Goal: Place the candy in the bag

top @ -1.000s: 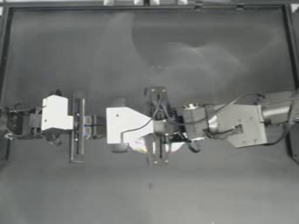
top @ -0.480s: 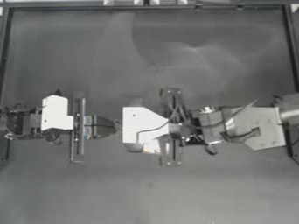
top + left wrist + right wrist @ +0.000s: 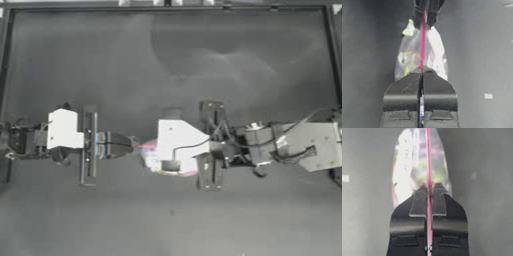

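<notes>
The bag [image 3: 435,55] is a clear zip bag with a pink-red strip and colourful contents. It hangs stretched between both grippers near the table's middle [image 3: 155,162]. My left gripper [image 3: 422,71] is shut on one end of the strip. My right gripper [image 3: 429,186] is shut on the strip farther along, and it also shows across the bag as the right gripper [image 3: 425,23]. In the top view the left gripper [image 3: 132,146] reaches in from the left, and the right arm's white wrist covers its own jaws. The candy [image 3: 408,29], pale yellow-green, shows at the bag's edge beside the right jaws. Whether it is inside I cannot tell.
The dark table [image 3: 174,65] stretches wide behind and in front of the arms, with a raised frame around its edges. A small pale speck [image 3: 488,96] lies on the table beside the bag.
My right gripper has slid to the right along the pink strip, away from the left gripper. The left arm has stayed where it was.
</notes>
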Robot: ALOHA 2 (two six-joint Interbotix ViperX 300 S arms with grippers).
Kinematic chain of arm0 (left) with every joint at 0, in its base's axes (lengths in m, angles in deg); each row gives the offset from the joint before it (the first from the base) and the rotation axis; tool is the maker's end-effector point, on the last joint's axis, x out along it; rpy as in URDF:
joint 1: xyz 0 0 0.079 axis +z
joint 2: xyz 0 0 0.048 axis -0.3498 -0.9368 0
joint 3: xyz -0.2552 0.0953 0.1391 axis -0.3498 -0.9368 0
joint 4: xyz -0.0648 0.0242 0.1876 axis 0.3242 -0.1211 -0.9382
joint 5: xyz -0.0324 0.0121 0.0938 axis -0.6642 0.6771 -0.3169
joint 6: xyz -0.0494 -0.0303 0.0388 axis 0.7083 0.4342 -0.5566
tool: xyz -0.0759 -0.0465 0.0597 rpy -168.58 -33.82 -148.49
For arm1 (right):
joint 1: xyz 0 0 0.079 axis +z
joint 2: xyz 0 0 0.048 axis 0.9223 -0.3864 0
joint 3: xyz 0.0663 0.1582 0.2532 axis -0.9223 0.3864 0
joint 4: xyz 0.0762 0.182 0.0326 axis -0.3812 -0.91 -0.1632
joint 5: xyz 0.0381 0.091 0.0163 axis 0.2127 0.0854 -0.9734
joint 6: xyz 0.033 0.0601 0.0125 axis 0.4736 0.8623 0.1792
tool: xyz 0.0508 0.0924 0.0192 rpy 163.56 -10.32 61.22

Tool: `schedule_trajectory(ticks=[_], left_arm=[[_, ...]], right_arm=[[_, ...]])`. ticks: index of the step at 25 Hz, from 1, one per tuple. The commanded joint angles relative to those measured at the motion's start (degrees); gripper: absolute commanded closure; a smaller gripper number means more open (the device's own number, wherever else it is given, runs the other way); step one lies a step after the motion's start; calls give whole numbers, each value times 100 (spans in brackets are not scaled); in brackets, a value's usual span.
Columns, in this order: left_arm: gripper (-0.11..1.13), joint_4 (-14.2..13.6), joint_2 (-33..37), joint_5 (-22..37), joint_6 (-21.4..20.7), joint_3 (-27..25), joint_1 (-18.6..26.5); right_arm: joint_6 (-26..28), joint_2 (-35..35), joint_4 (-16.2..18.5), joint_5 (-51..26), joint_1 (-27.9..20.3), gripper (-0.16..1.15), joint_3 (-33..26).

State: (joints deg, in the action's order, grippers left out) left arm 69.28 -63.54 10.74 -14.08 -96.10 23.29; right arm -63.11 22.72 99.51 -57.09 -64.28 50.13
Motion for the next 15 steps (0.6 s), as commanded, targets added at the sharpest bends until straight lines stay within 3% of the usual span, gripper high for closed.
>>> schedule_trajectory(ticks=[1, 15], left_arm=[[98, 9, 105, 0, 18, 9, 9], [98, 35, 44, -9, 18, 0, 9]], right_arm=[[123, 352, -9, -88, -9, 94, 123], [448, 826, -9, -97, -9, 94, 729]])
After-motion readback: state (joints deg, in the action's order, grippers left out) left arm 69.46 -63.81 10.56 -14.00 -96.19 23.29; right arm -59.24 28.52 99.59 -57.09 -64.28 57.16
